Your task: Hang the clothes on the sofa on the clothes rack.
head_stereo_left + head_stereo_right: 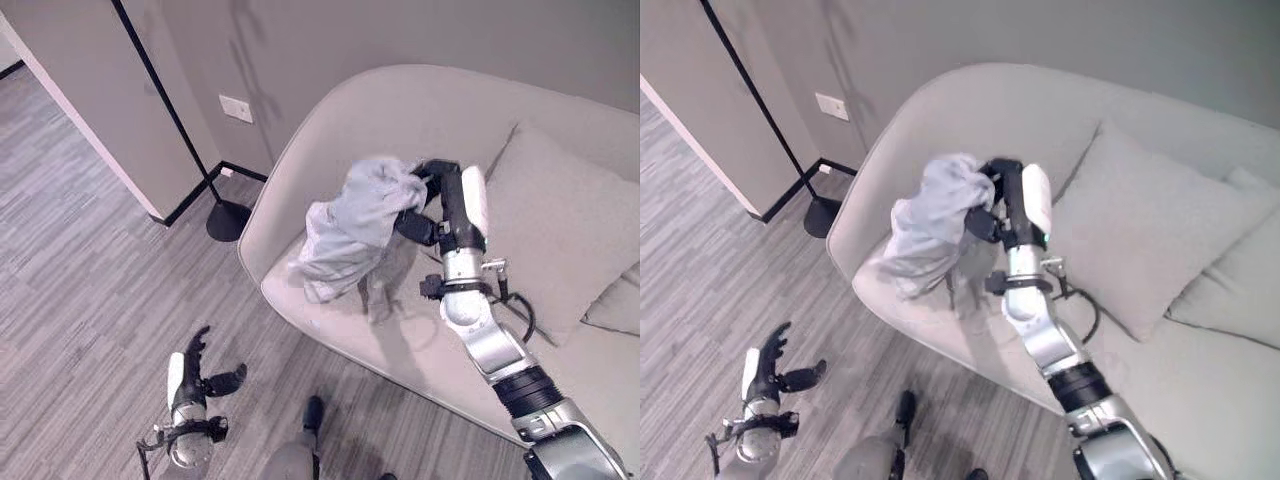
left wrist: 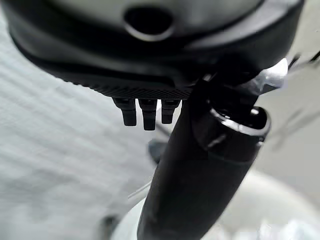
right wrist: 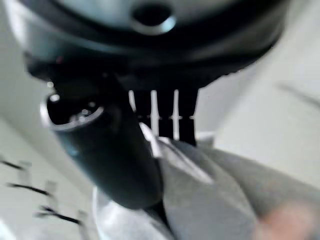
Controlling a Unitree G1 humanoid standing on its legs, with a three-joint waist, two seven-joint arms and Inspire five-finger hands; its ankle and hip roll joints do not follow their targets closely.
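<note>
Presently, right hand [image 1: 432, 195] clamped on crumpled pale grey garment [image 1: 350, 225] raised above light grey curved sofa [image 1: 400, 110], left hand [image 1: 195, 375] low, fingers spread apart.

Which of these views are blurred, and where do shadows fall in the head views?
Left wrist view: the dark thumb up close is soft and the floor behind is blurred. Right wrist view: the pale grey cloth garment past the fingers is smeared. Left eye view: sharp, the garment held by the right hand throws a shadow on the light grey rounded sofa seat; faint shadows streak the wall.
</note>
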